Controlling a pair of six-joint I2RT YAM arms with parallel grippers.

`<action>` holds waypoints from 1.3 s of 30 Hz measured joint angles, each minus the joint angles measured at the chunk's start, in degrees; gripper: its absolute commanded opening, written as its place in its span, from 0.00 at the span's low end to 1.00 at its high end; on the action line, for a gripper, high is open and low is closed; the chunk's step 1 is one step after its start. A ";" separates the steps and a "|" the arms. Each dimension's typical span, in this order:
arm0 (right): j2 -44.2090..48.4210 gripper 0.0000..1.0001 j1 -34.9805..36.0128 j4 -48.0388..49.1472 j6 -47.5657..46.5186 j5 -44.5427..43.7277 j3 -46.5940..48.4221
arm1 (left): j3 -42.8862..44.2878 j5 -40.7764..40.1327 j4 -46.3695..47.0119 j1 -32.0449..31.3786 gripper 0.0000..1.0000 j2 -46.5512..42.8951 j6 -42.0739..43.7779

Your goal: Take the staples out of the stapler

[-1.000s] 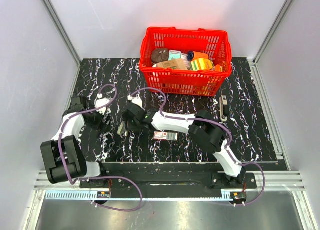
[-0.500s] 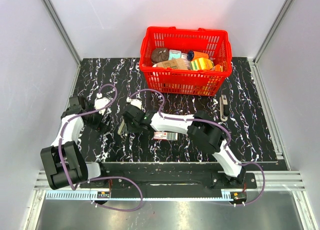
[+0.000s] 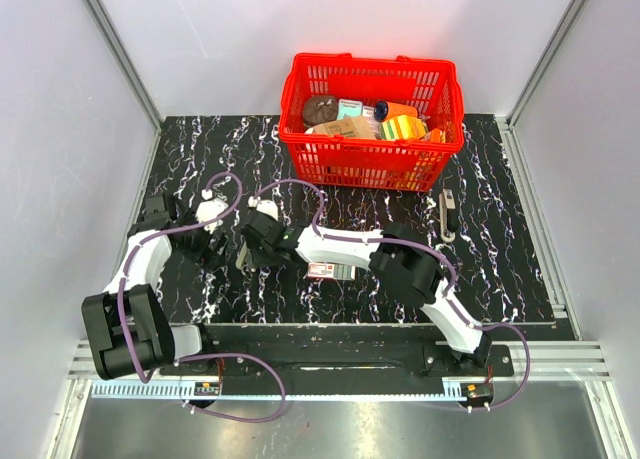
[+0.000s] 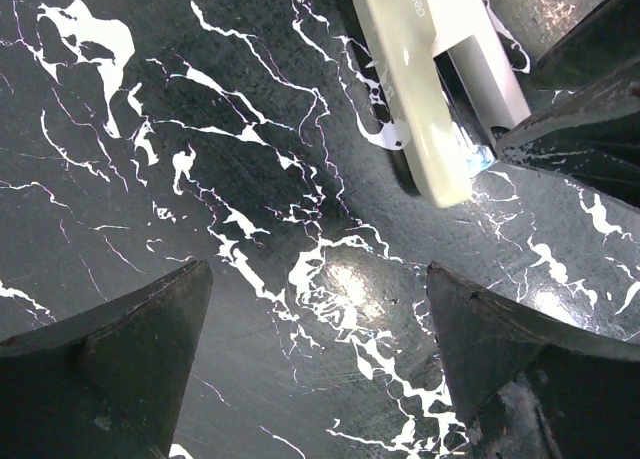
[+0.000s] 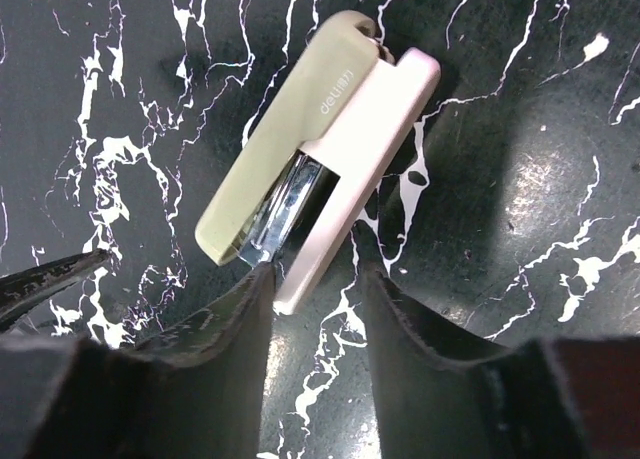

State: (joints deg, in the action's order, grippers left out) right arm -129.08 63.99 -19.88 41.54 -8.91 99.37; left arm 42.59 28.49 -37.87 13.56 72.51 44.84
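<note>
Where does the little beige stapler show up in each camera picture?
Top external: beige stapler, tiny, left of centre.
Left wrist: top right, cut off by the upper edge.
Right wrist: centre, lying diagonally.
Shared landmark: the black, white-veined table beneath it.

Desk (image 3: 190,149): black top veined in white, glossy.
Walls (image 3: 220,39): plain pale grey on three sides.
Corner posts (image 3: 118,51): silver metal strips.
Light: soft glare on the desk.
</note>
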 measured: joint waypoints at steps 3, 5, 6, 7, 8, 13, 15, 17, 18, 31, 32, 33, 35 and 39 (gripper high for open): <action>-0.13 0.35 0.02 0.07 0.02 0.00 -0.07 | 0.00 -0.02 0.00 -0.63 0.95 0.00 0.13; -0.13 0.34 0.04 0.31 0.09 0.00 -0.17 | 0.00 -0.26 0.15 -1.79 0.95 0.00 0.11; -0.11 0.34 0.07 0.63 0.09 0.00 -0.37 | 0.00 -0.55 0.31 -2.84 0.95 0.00 0.02; -0.09 0.33 0.09 0.76 0.11 -0.02 -0.46 | 0.00 -0.70 0.50 -3.80 0.96 0.00 -0.13; -0.04 0.33 0.09 1.14 0.11 -0.02 -0.63 | 0.00 -1.07 0.74 -5.11 0.96 0.00 -0.37; 0.07 0.28 0.13 2.21 0.17 0.00 -1.14 | 0.02 -2.12 1.81 -10.54 0.96 1.68 -1.84; 0.13 0.26 0.09 2.43 1.03 -0.04 -1.42 | 0.02 -2.34 1.97 -11.39 0.96 2.97 -2.29; 0.31 0.25 -0.11 2.93 1.62 -0.11 -1.88 | 0.04 -2.47 2.32 -11.65 0.96 4.46 -2.54; 0.44 0.24 -0.20 3.23 1.92 -0.15 -2.27 | 0.04 -2.58 2.58 -11.69 0.96 5.31 -2.67; 1.53 0.20 -0.39 4.92 1.16 -1.09 -5.07 | 0.17 -5.73 3.91 -14.62 0.96 9.88 -5.66; 1.55 0.20 -0.39 4.92 1.16 -1.07 -5.11 | 0.17 -6.05 3.89 -14.73 0.96 9.84 -5.88; 1.55 0.20 -0.42 4.90 1.18 -1.07 -5.11 | 0.17 -6.27 3.89 -14.82 0.96 9.81 -6.08; 1.55 0.19 -0.44 4.87 1.22 -1.07 -5.11 | 0.17 -6.47 3.85 -14.93 0.97 9.81 -6.49; 1.55 0.16 -0.48 4.87 1.31 -1.07 -5.14 | 0.44 -6.69 3.19 -14.97 0.99 9.73 -7.28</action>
State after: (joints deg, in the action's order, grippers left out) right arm -127.52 63.51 -15.00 42.85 -9.98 94.24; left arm 43.03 21.80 -34.68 -1.41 82.24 37.56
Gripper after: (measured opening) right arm 0.192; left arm 0.982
